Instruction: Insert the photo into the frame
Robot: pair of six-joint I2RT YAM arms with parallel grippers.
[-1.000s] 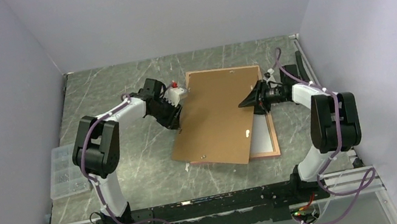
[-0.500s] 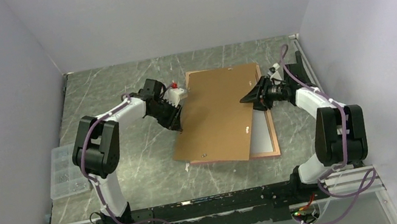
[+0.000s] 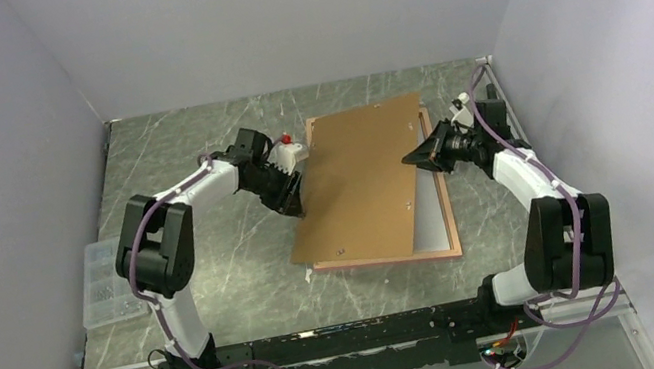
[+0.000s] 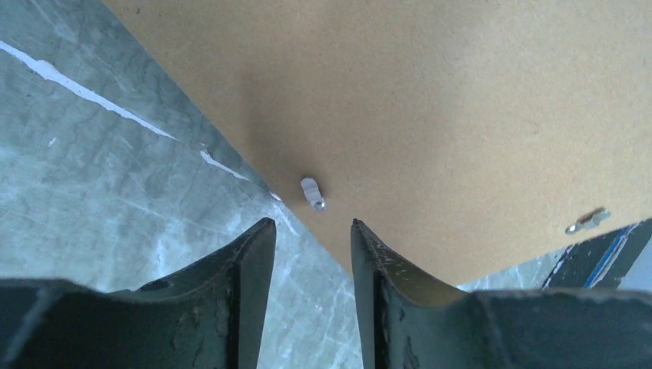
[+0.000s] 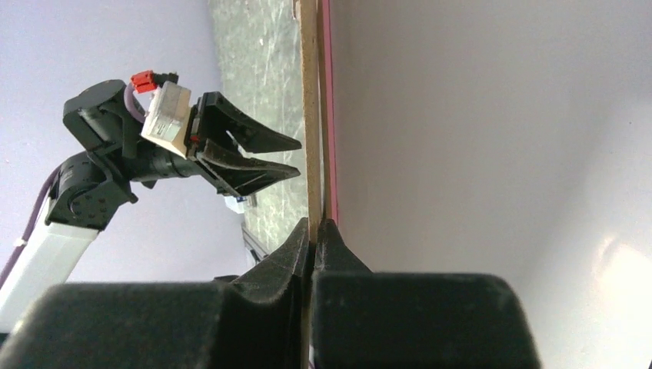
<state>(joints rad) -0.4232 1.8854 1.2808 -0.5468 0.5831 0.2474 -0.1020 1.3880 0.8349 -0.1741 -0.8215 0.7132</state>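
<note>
The right claw (image 5: 314,224) is clenched on the right edge of the brown backing board (image 3: 358,184), which tilts over the frame (image 3: 387,260) lying flat on the desk (image 3: 217,275). The left claw (image 4: 311,224) stands released at the board's left edge, gripping nothing. A white surface (image 3: 427,217) shows inside the frame, too hidden to identify.

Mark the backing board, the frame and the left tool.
backing board (image 3: 362,173): top external view, middle of its brown face.
frame (image 3: 387,260): top external view, near pink rail.
left tool (image 4: 311,224): left wrist view, midway between its fingertips.
</note>
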